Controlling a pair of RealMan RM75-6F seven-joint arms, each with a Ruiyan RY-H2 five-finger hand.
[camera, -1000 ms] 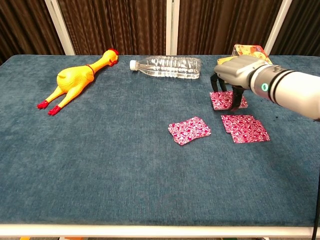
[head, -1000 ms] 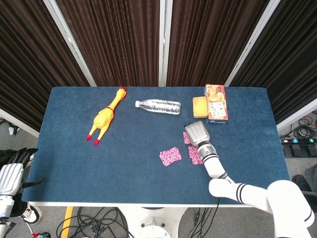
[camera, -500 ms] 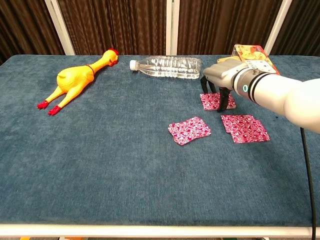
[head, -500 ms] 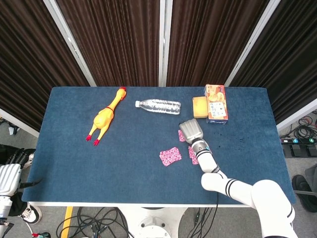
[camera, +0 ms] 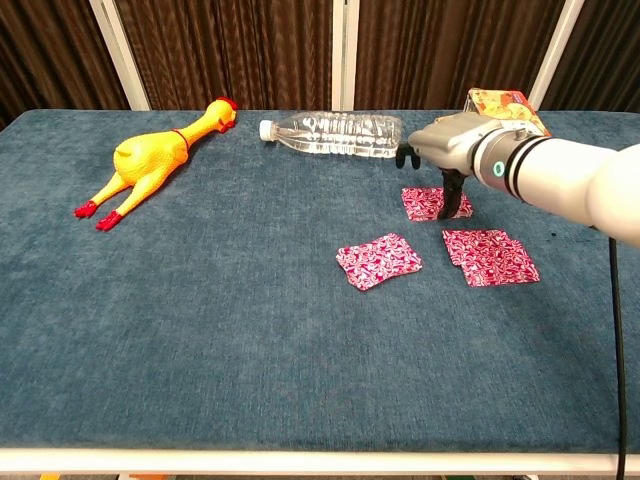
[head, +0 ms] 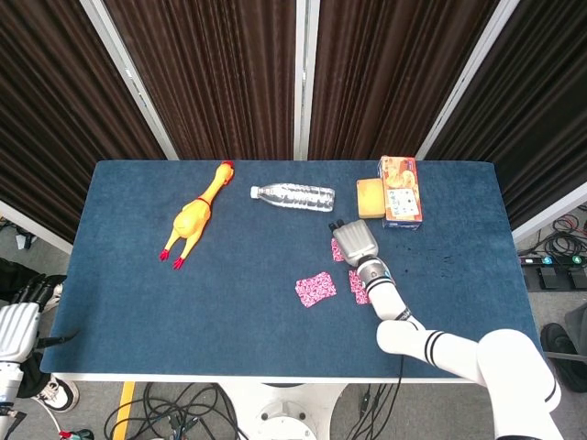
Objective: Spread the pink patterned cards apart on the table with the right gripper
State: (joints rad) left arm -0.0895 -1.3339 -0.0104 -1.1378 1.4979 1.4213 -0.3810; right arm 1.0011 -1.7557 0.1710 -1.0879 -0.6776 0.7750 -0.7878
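Three pink patterned cards lie apart on the blue table. The left card [camera: 380, 260] [head: 315, 288] and the right card [camera: 490, 256] [head: 359, 287] lie nearer the front. Behind them is the far card [camera: 430, 203] [head: 337, 250], and my right hand [camera: 450, 146] [head: 356, 243] hovers over it. One dark finger [camera: 453, 197] reaches down to that card's right edge, while the other fingertips [camera: 404, 156] are raised off it. The hand holds nothing. My left hand [head: 18, 323] hangs off the table's front left corner, holding nothing.
A yellow rubber chicken [camera: 155, 157] lies at the back left. A clear water bottle [camera: 335, 133] lies on its side just behind my right hand. An orange box [head: 401, 191] and a yellow block [head: 370, 197] stand at the back right.
My right hand slid the far card leftward, away from the right card. Most of its fingers have since lifted off that card.
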